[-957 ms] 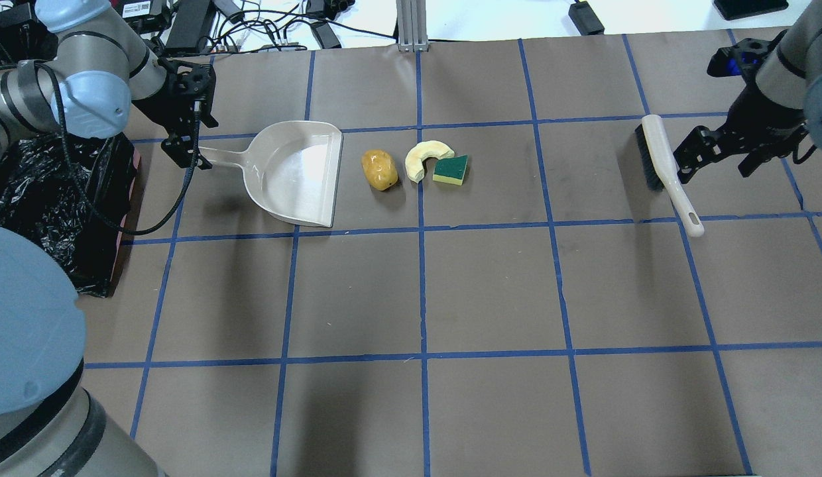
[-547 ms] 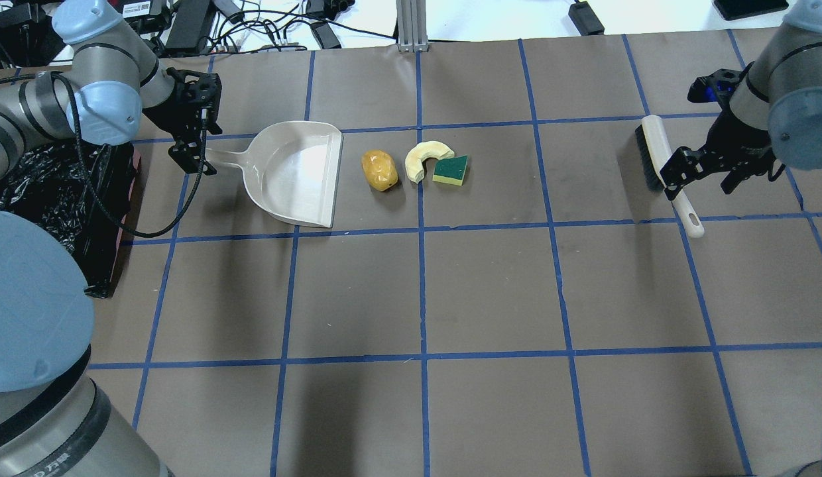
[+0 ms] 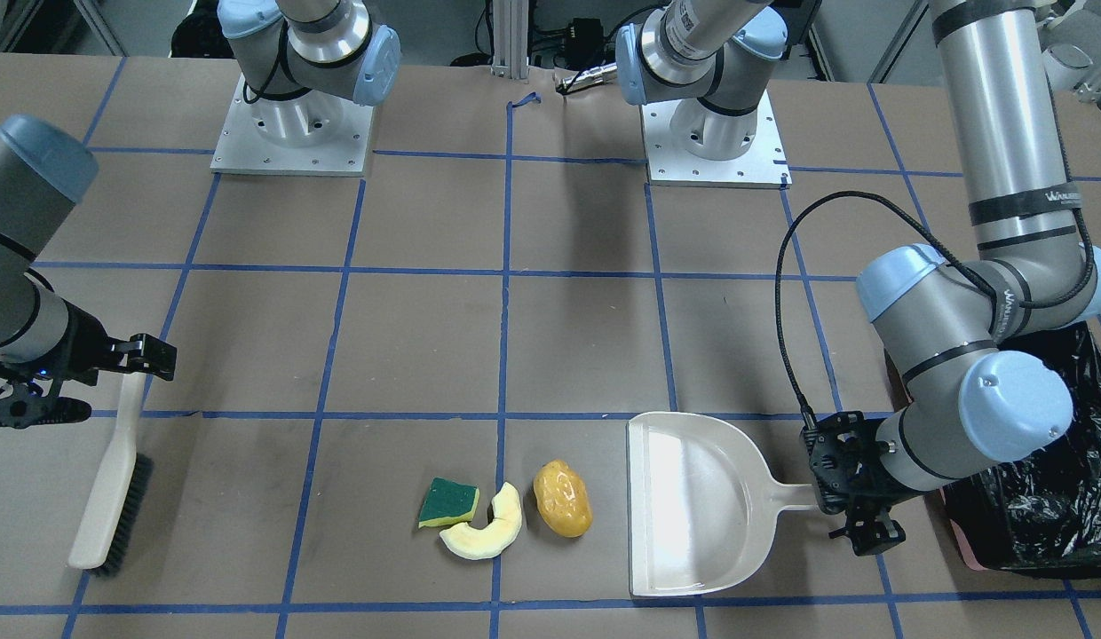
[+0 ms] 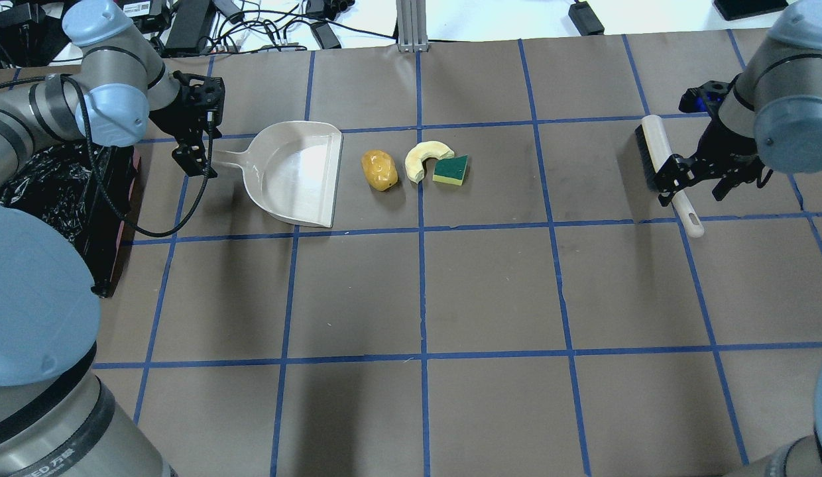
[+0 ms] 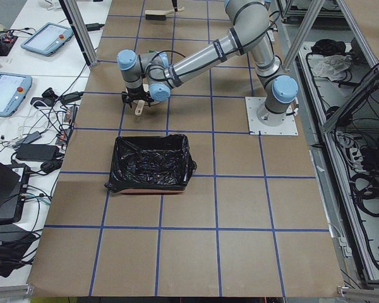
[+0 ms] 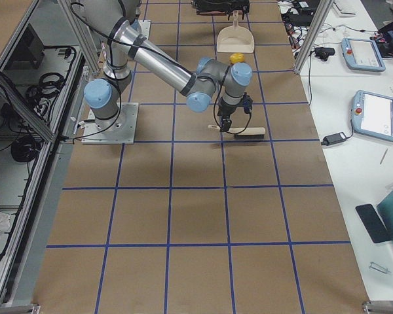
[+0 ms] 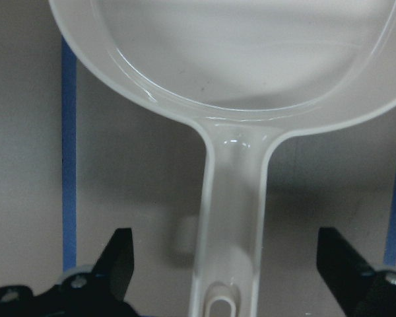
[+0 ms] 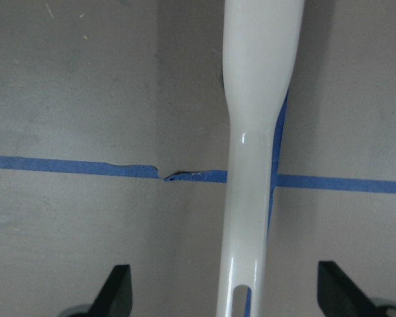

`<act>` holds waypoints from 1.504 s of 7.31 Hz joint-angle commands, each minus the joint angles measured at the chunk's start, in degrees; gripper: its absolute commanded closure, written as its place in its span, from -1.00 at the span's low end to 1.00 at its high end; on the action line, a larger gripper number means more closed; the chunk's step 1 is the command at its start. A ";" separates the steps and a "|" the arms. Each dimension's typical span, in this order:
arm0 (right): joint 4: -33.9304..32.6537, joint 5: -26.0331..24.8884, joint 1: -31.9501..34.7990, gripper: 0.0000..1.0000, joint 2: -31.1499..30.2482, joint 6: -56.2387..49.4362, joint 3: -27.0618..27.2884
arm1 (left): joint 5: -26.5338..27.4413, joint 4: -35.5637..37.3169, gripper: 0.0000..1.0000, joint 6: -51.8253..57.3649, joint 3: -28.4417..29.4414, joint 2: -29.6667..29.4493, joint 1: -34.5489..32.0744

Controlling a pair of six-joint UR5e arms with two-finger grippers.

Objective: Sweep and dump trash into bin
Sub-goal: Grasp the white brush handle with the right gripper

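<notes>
Trash: sponge (image 4: 451, 169), melon slice (image 4: 424, 158) and potato lump (image 4: 379, 169), in a row toward the bench's (image 4: 490, 291) far edge, mid-width, just beside the dustpan (image 4: 298, 173) mouth. Bin (image 3: 1039, 506) at the left end.

Risks, my judgement: the rounded lump may roll past the pan lip when swept. The slim, glossy brush (image 4: 651, 149) handle could twist if pinched off-centre.

Left gripper (image 7: 228, 264) and right gripper (image 8: 228, 290) both stand with jaws wide apart, straddling the pan and brush handles without contact. Trash lies between them, nearer the left.
</notes>
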 commanded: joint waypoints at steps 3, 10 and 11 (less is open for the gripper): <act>-0.41 -0.15 -0.63 -0.78 1.86 0.56 0.00 | 1.39 -0.04 -0.11 0.15 -0.05 0.00 -0.29; 0.03 1.08 -2.04 -0.35 1.95 4.87 0.27 | 7.08 0.22 0.63 -0.46 0.12 0.26 -4.58; -0.14 1.08 -2.04 -0.20 1.95 4.87 0.27 | 8.85 0.31 0.63 -0.55 0.13 0.26 -5.64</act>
